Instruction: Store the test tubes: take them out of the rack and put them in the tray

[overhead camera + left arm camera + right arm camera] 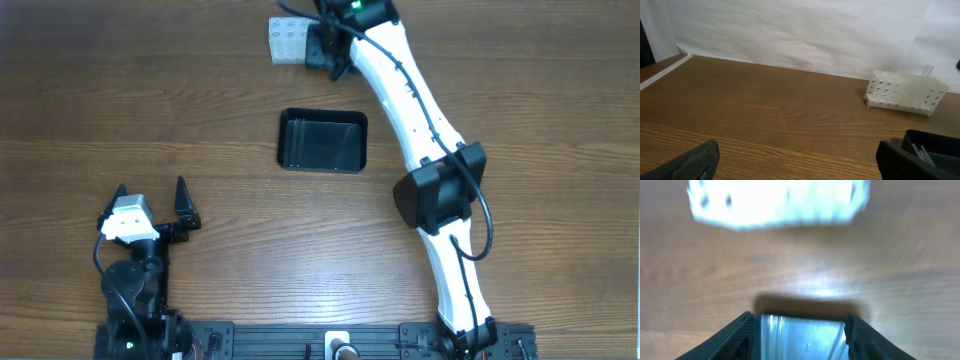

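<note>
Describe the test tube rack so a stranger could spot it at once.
Start at the wooden table and find the black tray in its middle. Beyond it, near the far edge beside the right arm's claw, sits the rack: the only white, hole-dotted block.

Surface: a brown wooden table (pixel 200 120) is seen from above, its grain running from 9 o'clock to 3 o'clock.
Tray: a black rectangular tray (pixel 323 140) with rounded corners is set flat on the wood near the middle of the table, its long sides laid along the grain.
Rack: a white rack (pixel 290 42) is stood on the wood at 12 o'clock from the tray, slightly toward 11, apart from it; rows of round holes are shown along its side in the left wrist view.
</note>
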